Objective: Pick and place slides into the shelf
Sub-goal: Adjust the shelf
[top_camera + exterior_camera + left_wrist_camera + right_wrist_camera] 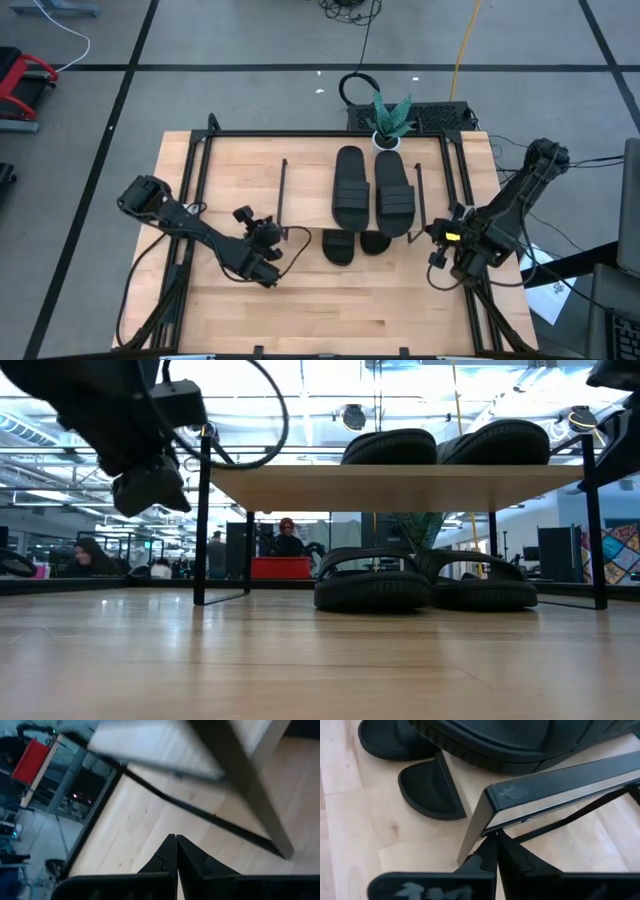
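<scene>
Slides: two (372,190) atop the shelf (305,165), two (420,582) beneath; both grippers (268,262) (452,250) clenched empty.

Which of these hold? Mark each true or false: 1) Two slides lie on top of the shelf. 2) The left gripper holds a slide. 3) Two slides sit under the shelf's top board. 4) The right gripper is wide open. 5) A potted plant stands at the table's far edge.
1) True: two slides lie side by side on the shelf top board.
2) False: the left gripper is shut and empty, beside the shelf's left frame.
3) True: two more slides rest on the table beneath the board.
4) False: the right gripper is shut, holding nothing, by the shelf's right corner.
5) True: the plant stands behind the shelf.
</scene>
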Robot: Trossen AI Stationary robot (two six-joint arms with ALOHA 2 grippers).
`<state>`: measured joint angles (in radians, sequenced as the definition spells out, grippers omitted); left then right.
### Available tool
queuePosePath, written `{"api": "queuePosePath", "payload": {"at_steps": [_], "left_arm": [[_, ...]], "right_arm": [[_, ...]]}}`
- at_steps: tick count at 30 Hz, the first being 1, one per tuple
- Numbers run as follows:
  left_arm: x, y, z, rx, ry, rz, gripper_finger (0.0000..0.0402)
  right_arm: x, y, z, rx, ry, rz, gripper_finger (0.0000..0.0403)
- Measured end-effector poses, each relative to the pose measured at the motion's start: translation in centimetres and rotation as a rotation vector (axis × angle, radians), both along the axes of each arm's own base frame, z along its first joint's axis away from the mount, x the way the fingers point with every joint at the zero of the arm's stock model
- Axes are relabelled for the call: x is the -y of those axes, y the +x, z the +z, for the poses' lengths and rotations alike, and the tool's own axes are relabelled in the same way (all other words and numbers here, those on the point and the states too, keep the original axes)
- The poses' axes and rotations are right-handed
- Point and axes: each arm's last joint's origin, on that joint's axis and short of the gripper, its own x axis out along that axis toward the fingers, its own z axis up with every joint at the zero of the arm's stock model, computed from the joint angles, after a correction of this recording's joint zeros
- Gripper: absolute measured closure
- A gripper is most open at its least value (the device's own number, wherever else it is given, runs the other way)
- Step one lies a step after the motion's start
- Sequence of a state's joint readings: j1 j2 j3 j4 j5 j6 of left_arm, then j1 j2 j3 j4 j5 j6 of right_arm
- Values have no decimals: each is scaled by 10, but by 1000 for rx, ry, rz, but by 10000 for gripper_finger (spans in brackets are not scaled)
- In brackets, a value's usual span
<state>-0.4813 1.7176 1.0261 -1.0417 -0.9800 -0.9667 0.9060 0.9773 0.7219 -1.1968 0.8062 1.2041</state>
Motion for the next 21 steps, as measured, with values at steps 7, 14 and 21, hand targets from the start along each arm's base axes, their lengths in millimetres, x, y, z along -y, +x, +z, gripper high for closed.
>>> {"api": "queuePosePath", "payload": {"at_steps": [7, 14, 21], "left_arm": [[5, 17, 20, -12, 7, -63, 401], [10, 27, 23, -16, -23, -139, 401], [13, 29, 23, 0, -49, -157, 401]], "right_arm": [[1, 3, 0, -3, 1, -10, 403], [2, 2, -1, -26, 8, -14, 403], [0, 3, -2, -45, 43, -17, 403]]}}
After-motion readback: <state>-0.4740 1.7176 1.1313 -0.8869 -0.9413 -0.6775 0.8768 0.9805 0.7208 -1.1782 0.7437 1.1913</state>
